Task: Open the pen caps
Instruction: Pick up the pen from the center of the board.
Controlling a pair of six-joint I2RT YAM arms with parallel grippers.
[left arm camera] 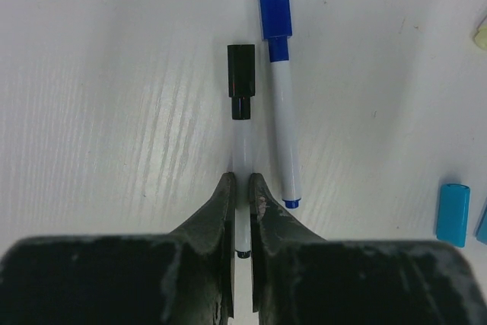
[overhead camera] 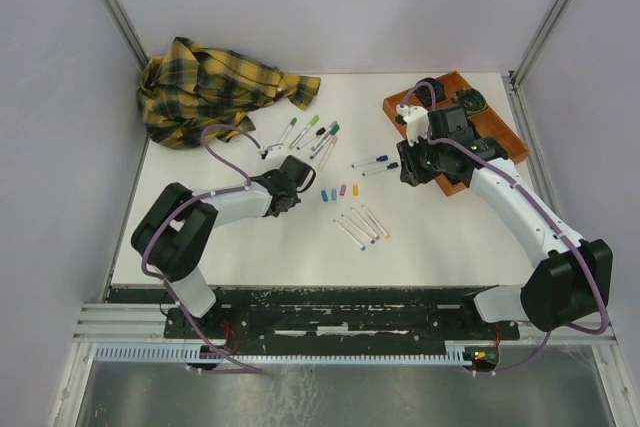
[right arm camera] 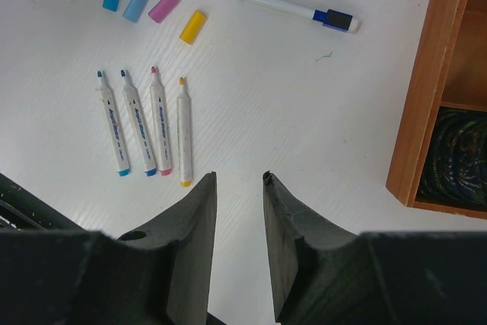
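Top view: the white worktop point(overhead camera: 250, 247) is seen with a plaid cloth point(overhead camera: 215, 87) bunched at the far left and a wooden tray point(overhead camera: 500, 132) at the far right. A cluster of capped pens point(overhead camera: 312, 132) lies beside the cloth. The left jaws are lowered just on the near side of that cluster. A row of loose caps point(overhead camera: 340, 191) lies mid-worktop, with four uncapped pens point(overhead camera: 362, 225) just nearer. The right jaws are held above the worktop beside the tray, near two blue pens point(overhead camera: 375, 164).

Left wrist: the left jaws are clenched on the white barrel of a black-capped pen point(left arm camera: 242, 138). Its black cap point(left arm camera: 241, 70) is on, pointing away. A blue-capped pen point(left arm camera: 283, 135) lies just beside it, blue cap point(left arm camera: 274, 9) on. One loose light-blue cap point(left arm camera: 453, 215) is seen at the right.

Right wrist: the right jaws are spread, nothing between them. Below, the loose caps are seen apart from the uncapped pens; blue, light blue, pink, yellow. The tray wall is at right, a dark round object point(right arm camera: 460, 157) inside.
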